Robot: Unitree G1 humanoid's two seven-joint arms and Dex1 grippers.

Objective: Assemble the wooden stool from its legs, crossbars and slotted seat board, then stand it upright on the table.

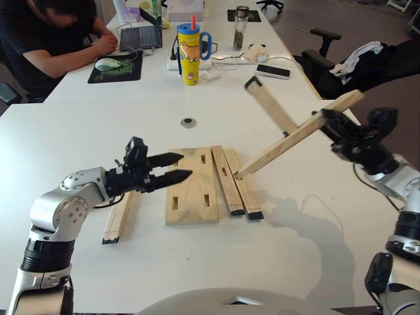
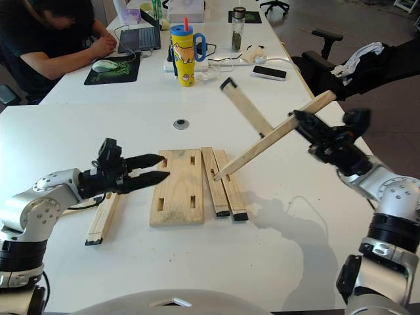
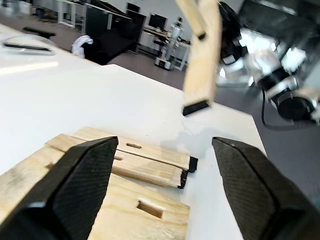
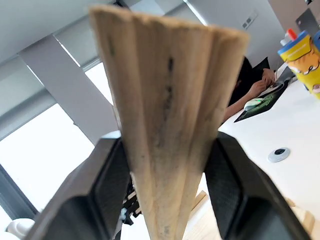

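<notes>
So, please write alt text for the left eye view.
The right tool holds a wooden leg assembly tilted, its lower end near two legs lying beside the slotted seat board. The open left tool hovers at the board's left edge.

Silver-grey rounded arm joints, black wrists, thin black cables, tapered black fingers with cross-hatched texture.

Pale pine seat board at frame centre, slots dark. The legs beside it and the lifted leg at right match, with black end caps. White table. Black left gripper (pads finely cross-hatched). At top, a yellow cup with blue lid, blue handle, red straw.
</notes>
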